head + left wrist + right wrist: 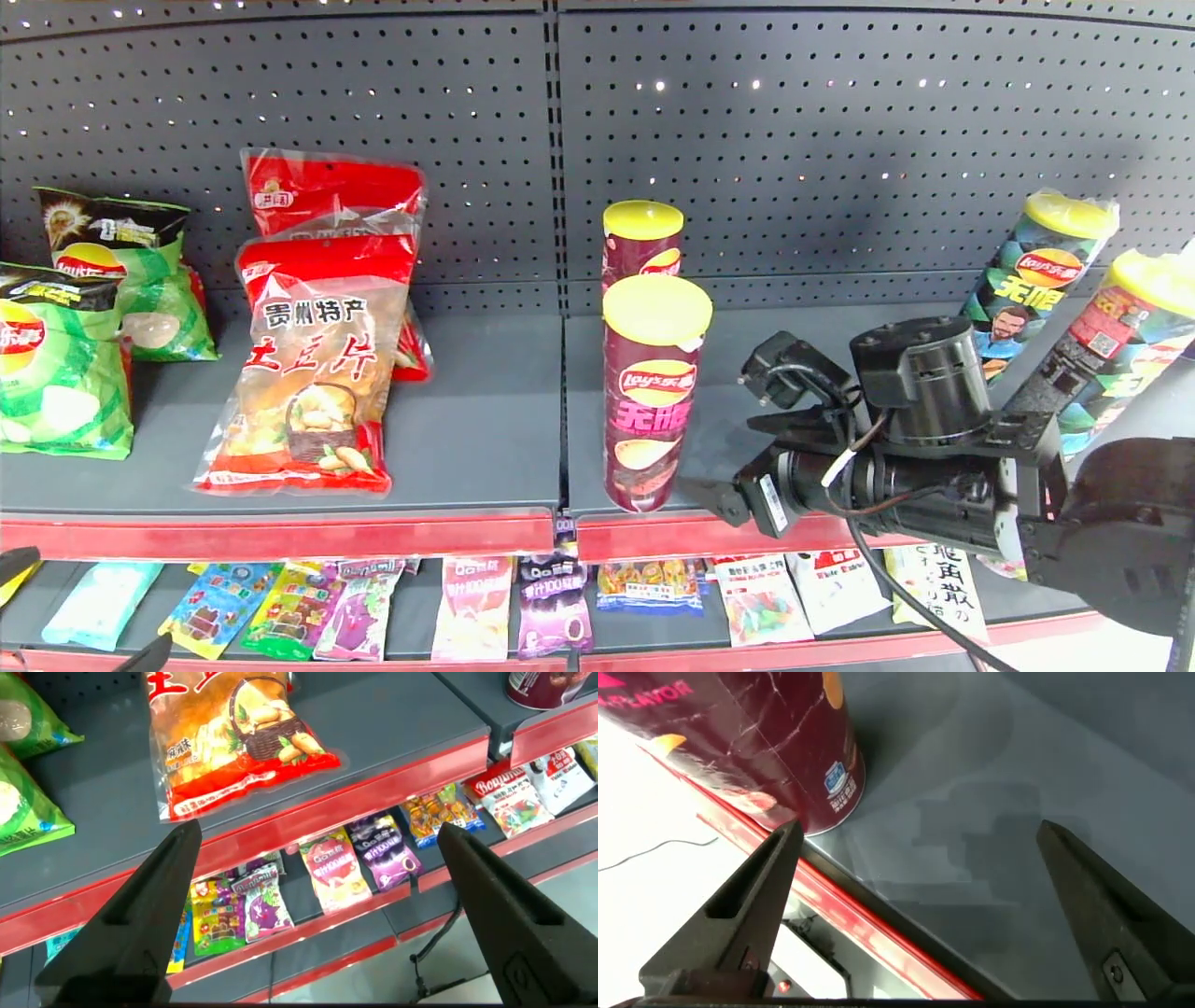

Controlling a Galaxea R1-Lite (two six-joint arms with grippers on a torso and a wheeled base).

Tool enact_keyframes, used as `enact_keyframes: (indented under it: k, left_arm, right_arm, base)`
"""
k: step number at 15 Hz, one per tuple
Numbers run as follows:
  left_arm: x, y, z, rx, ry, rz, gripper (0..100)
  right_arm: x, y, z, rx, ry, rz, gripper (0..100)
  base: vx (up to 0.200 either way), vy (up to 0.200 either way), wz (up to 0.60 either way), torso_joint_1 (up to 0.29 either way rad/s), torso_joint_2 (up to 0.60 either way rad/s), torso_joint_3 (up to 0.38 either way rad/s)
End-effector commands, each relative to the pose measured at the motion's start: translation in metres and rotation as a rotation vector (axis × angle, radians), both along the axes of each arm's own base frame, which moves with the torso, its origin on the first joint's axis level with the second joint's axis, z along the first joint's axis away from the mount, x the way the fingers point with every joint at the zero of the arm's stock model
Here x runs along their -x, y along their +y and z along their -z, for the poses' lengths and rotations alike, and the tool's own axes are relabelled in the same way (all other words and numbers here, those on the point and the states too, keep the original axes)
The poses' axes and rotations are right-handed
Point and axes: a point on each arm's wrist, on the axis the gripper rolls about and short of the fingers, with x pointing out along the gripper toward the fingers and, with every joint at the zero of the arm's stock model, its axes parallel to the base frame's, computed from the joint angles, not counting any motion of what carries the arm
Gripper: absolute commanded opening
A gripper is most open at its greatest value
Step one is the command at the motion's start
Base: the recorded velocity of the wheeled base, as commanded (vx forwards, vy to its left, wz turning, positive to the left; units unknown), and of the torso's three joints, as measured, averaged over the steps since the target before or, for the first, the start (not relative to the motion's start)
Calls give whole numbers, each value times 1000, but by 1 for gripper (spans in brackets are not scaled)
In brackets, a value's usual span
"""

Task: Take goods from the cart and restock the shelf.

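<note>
Two maroon chip cans with yellow lids stand on the grey shelf, the front can at the red front edge and the second can behind it. My right gripper is open just to the right of the front can's base, holding nothing. In the right wrist view the front can stands beside one finger of the right gripper. My left gripper is open and empty, low in front of the shelf's red edge; its fingertips show at the head view's bottom left.
Two red bags of potato slices and green chip bags fill the shelf's left half. Two teal chip cans lean at the right. Small sweet packets line the lower shelf. Bare shelf lies between the maroon and teal cans.
</note>
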Motion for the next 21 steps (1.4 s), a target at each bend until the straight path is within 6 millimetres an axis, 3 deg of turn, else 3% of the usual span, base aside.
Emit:
enact_keyframes:
  k: [1, 21]
  left_arm:
    - [0, 0, 0, 0, 1, 0, 100]
    - [2, 1, -1, 6, -18, -3, 100]
  right_arm:
    - [1, 1, -1, -1, -2, -6, 100]
    - [0, 9, -2, -4, -8, -25, 100]
  base:
    - [0, 0, 0, 0, 0, 0]
    - [0, 0, 0, 0, 0, 0]
